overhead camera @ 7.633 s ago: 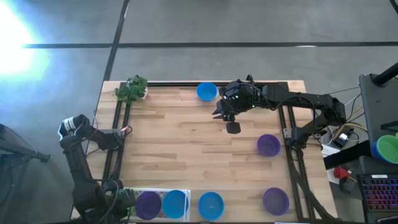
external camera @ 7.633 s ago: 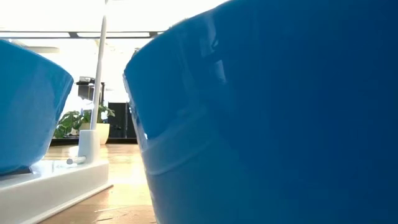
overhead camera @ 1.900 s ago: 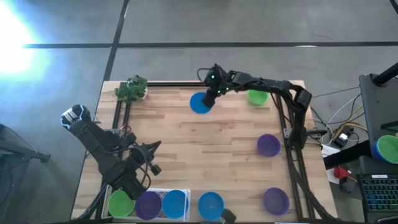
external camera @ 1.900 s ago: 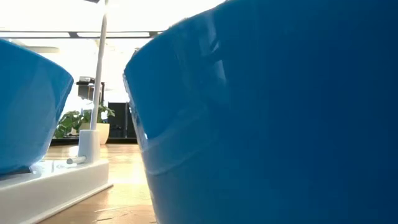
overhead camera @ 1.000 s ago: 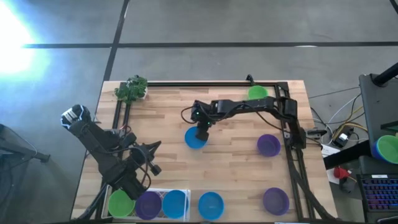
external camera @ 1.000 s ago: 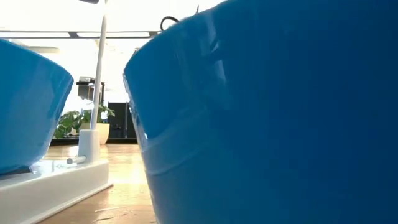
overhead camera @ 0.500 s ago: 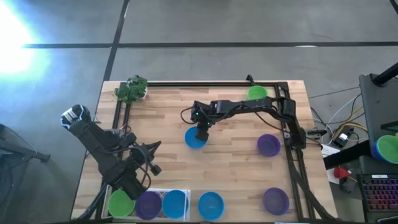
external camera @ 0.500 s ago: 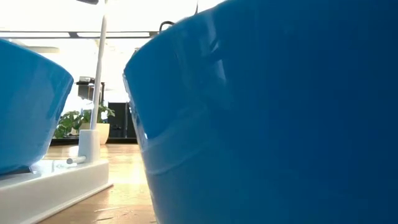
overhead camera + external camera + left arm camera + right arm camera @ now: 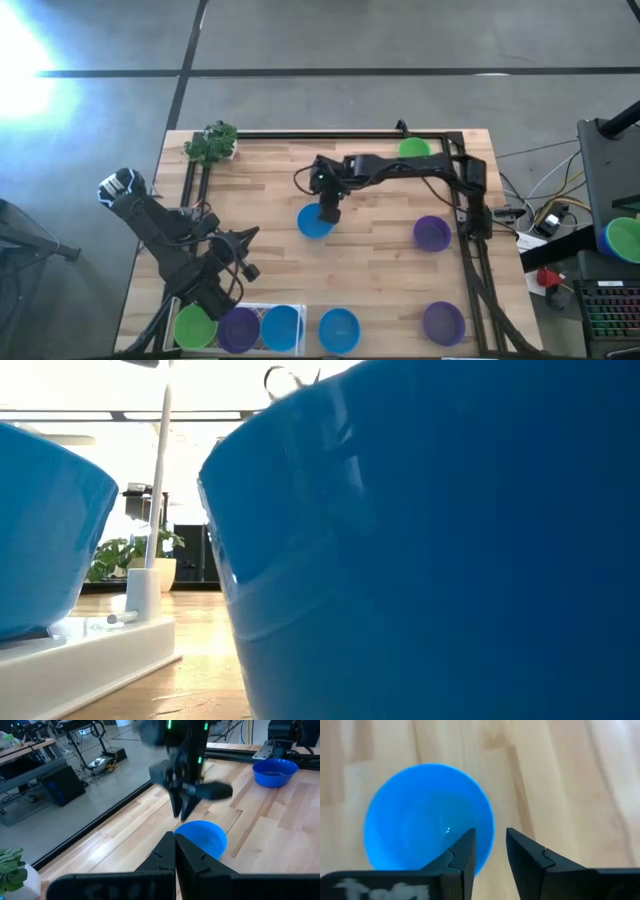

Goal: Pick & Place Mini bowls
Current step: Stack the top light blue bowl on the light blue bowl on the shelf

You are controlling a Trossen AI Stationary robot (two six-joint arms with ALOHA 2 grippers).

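A blue mini bowl [image 9: 312, 224] [image 9: 420, 815] stands upright on the wooden table near its middle. My right gripper [image 9: 328, 208] [image 9: 490, 834] hangs just over the bowl's rim, open, one finger on each side of the rim. The left wrist view shows this gripper [image 9: 181, 812] slightly above the bowl [image 9: 202, 837], apart from it. My left gripper [image 9: 243, 255] [image 9: 175, 837] waits shut near the table's near left part. A green [image 9: 195, 327], a purple [image 9: 239, 328] and a blue bowl [image 9: 281, 327] sit in the white tray [image 9: 262, 308].
Loose bowls on the table: blue [image 9: 339, 330] and purple [image 9: 443, 323] at the near edge, purple [image 9: 432, 233] at the right, green [image 9: 413, 150] at the far right. A toy plant [image 9: 211, 143] stands at the far left corner. A blue bowl [image 9: 450, 560] fills the low view.
My right gripper has come down over the blue bowl. The bowl has moved from near the table's far edge to near its middle.
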